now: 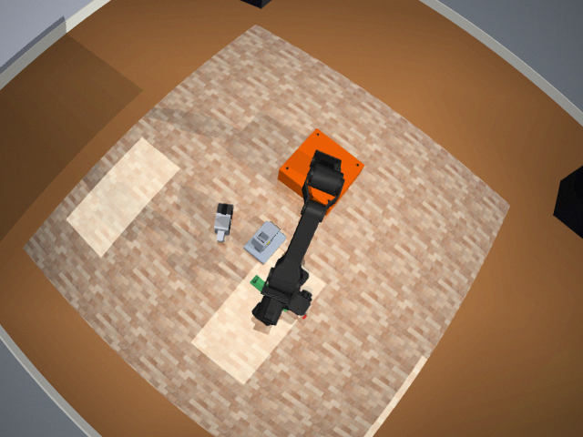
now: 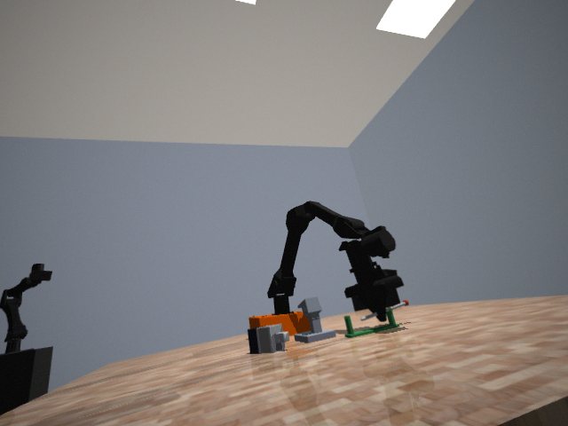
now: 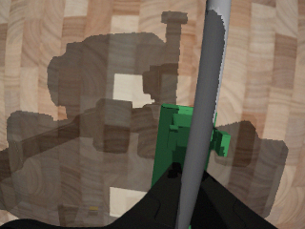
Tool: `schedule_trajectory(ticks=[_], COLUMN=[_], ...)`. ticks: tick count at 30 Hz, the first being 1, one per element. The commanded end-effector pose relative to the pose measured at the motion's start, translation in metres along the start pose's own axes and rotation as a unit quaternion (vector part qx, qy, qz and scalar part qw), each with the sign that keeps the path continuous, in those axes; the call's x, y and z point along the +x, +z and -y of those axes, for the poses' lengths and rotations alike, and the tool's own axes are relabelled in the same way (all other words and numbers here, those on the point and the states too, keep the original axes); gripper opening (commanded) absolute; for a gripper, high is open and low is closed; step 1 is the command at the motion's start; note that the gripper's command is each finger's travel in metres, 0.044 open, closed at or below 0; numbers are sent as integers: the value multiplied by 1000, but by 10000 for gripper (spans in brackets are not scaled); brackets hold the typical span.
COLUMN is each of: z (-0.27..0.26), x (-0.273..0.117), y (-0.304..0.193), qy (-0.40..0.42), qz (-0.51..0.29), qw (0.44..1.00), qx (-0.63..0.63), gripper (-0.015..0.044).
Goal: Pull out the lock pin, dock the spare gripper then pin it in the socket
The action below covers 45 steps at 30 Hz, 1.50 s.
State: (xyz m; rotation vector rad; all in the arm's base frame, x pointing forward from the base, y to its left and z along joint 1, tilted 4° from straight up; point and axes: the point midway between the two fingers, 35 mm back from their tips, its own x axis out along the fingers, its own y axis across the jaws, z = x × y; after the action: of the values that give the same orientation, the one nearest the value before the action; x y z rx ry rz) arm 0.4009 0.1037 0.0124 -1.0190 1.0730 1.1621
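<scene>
The lock pin [image 1: 303,316] [image 2: 401,304] [image 3: 205,86], a grey rod with a red head, lies tilted over the green rack [image 1: 257,282] [image 2: 372,331] [image 3: 164,138], head end high at the taller post. My gripper [image 2: 382,317] [image 3: 183,171] points down and is shut on the pin's shaft; in the overhead view the arm hides the fingertips. The grey mount [image 1: 264,240] [image 2: 315,323] stands on its flat base with no pin seen through its socket. The spare gripper [image 1: 223,220] [image 2: 271,339], grey and black, lies on the table beside the mount, its spigot pointing away from its black end.
The orange base [image 1: 301,157] [image 2: 271,324] of my arm stands behind the mount. The mount is between the spare gripper and the green rack. Another black arm [image 2: 13,316] stands on a dark block far to the left in the exterior view.
</scene>
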Motion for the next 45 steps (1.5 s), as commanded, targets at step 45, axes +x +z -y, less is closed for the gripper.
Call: schedule_trajectory(ticks=[45], z=[0], x=[-41], y=[-38], qy=[6], qz=[-4], qw=[1000], qx=[6], gripper=[0])
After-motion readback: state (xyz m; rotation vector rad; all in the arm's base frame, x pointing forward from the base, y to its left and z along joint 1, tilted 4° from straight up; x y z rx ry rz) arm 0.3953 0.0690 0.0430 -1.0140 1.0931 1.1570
